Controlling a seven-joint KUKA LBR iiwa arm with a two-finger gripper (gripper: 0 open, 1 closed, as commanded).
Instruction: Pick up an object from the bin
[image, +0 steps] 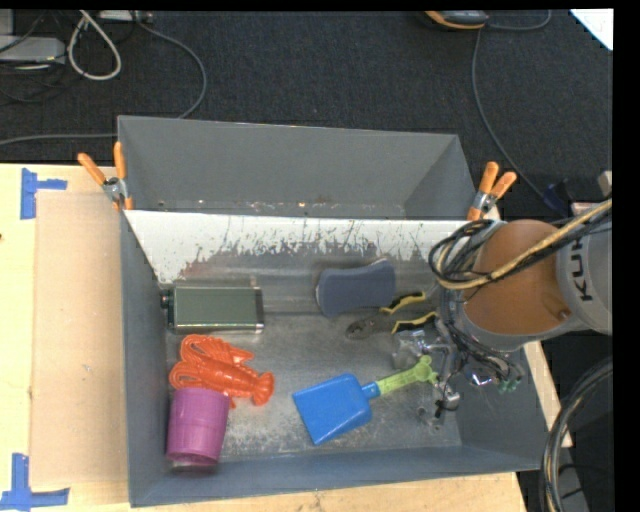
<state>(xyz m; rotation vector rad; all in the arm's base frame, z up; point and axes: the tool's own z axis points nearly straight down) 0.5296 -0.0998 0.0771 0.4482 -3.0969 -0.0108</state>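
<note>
Camera view: grey bin (145, 350), seen from above.
Gripper (440, 392): low at the bin's right side, at the tip of the shovel's green handle (whether apart or together cannot be told).
Shovel (335, 408): blue blade, lying flat, front centre.
Neighbours: pliers (400, 305) just behind; orange lobster (222, 372) and purple cup (196, 425) at the left.

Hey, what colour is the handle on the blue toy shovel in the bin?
Light green; the handle shows best in the camera view.
</note>
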